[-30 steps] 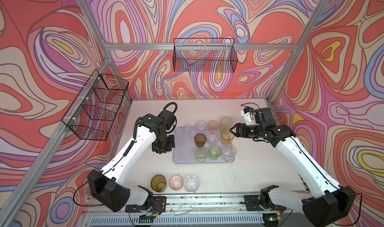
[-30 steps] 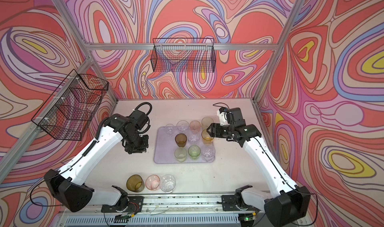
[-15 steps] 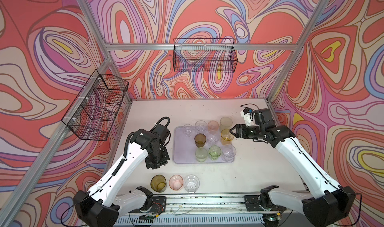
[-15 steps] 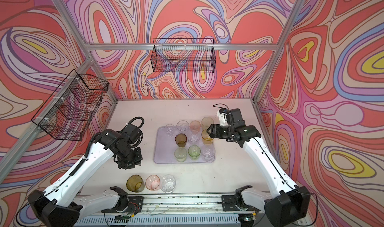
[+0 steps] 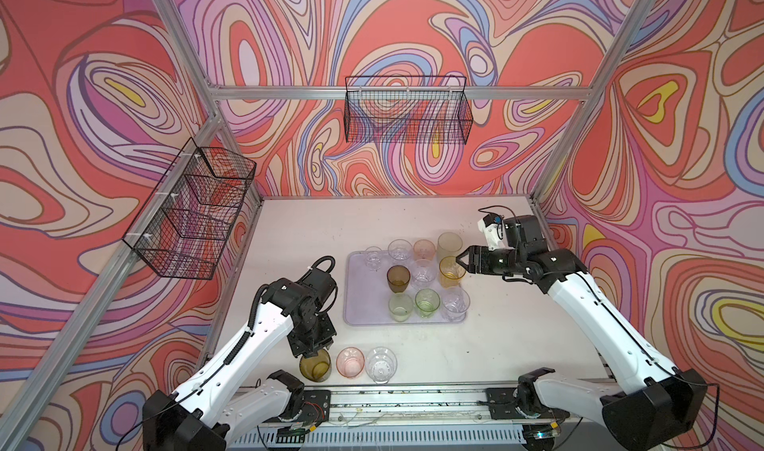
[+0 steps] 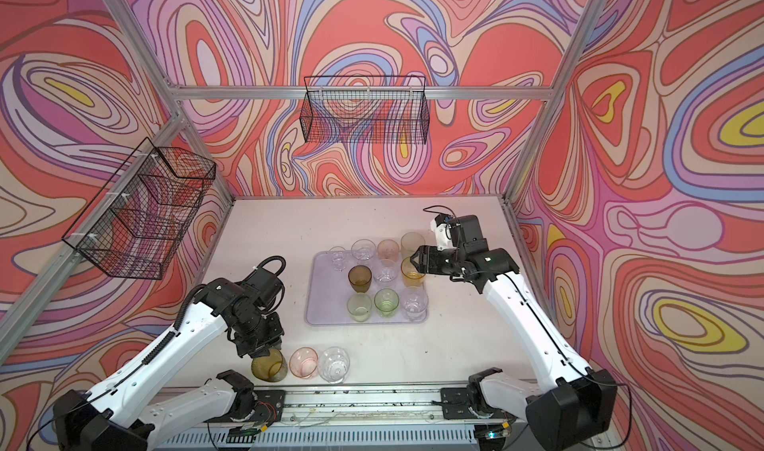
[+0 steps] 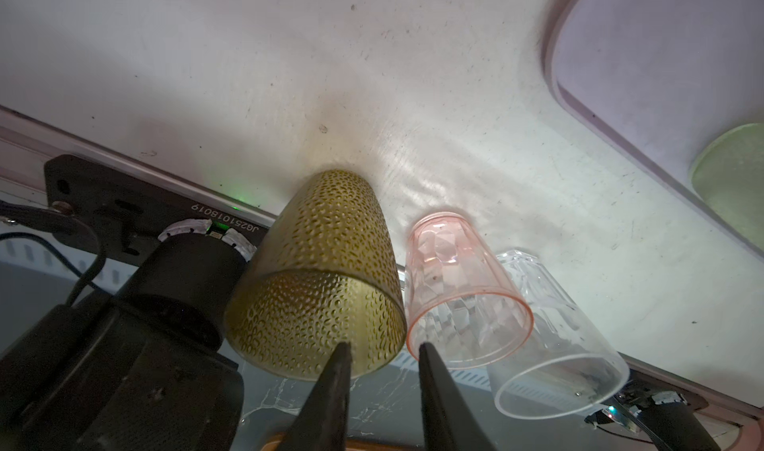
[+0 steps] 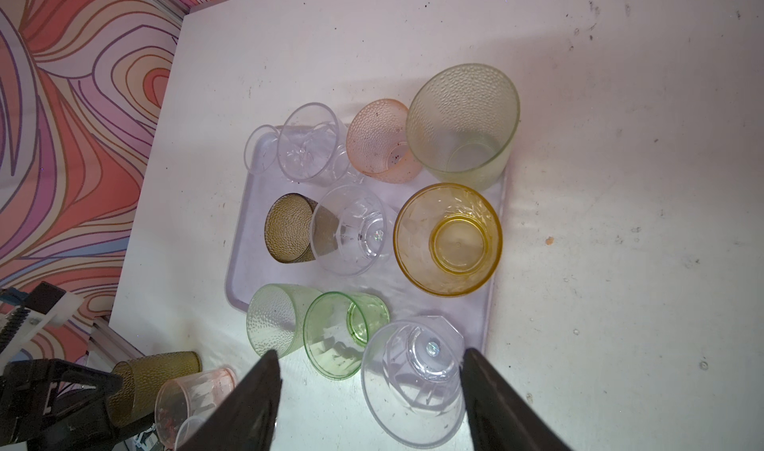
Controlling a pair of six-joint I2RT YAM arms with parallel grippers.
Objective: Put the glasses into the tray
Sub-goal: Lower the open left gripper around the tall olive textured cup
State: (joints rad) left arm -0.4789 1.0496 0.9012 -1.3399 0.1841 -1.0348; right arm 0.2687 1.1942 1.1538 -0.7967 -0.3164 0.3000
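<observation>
My left fingers (image 7: 337,370) stand a little apart, gripping nothing, poised at the rim of the olive-brown glass (image 7: 318,271); it stands at the front edge of the table (image 5: 496,337), close against the pink glass (image 7: 459,279) and well short of the tray (image 5: 364,300). One tip looks set to go inside the wall and the other into the narrow gap beside the pink one; so I should drop straight down, pinch only that wall, and lift vertically before carrying it to the tray's bare strip. My right fingers (image 8: 256,395) are spread wide and empty at the tray's right edge.
</observation>
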